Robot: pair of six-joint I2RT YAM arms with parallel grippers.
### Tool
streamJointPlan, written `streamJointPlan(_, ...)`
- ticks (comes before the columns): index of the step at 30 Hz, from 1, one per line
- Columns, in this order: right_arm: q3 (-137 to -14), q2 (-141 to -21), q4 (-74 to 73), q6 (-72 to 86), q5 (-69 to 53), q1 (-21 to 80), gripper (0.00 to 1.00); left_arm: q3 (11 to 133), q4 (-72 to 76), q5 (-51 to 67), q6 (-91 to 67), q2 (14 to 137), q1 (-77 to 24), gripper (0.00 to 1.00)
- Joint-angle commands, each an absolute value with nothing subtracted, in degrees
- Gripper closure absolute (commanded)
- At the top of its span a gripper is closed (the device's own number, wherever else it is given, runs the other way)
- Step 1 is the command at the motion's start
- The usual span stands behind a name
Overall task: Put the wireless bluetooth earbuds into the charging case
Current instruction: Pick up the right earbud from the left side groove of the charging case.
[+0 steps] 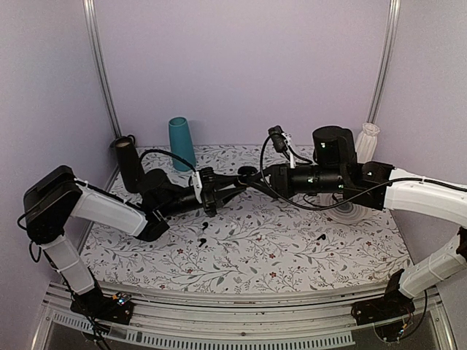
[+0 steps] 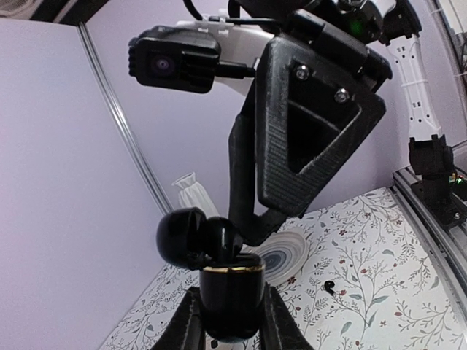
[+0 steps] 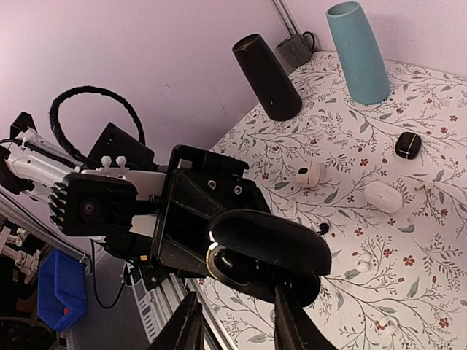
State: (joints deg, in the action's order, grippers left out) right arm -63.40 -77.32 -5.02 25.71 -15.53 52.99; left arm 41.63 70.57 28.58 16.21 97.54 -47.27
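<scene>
Charging case (image 1: 246, 173) hangs above the desk (image 1: 277, 255) in the top view, between the left hand (image 1: 238, 181) at its 8 o'clock and the right hand (image 1: 257, 176) at its 3 o'clock. Wireless bluetooth earbuds (image 1: 319, 237) lie on the desk, one at 5 and one at 7 o'clock of the case.

Left wrist view: the left hand clamps the glossy black base with its thin gold rim, and the lid is tipped open toward 10 o'clock.

Right wrist view: the wide oval lid sits at the right hand's narrow fingertips; whether they pinch it cannot be told.
</scene>
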Motion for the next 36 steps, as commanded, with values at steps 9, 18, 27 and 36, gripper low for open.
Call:
streamJointPlan(9, -66.59, -79.85, -1.66, 25.66, -15.63, 53.36, 0.67, 42.95, 69.57, 25.93, 15.53, 98.68, -48.31, 1.00)
streamJointPlan(18, -67.44, -82.03, -1.94, 26.49, -15.23, 53.45, 0.70, 43.06, 68.67, 22.13, 16.13, 98.58, -48.76, 1.00)
streamJointPlan(27, -67.85, -83.07, -2.37, 28.58, -13.50, 53.44, 0.71, 43.07, 67.56, 18.65, 17.20, 98.34, -49.13, 1.00)
streamJointPlan(36, -67.95, -84.53, -2.46, 29.24, -13.33, 53.57, 0.76, 43.20, 67.50, 18.63, 17.35, 98.34, -49.24, 1.00)
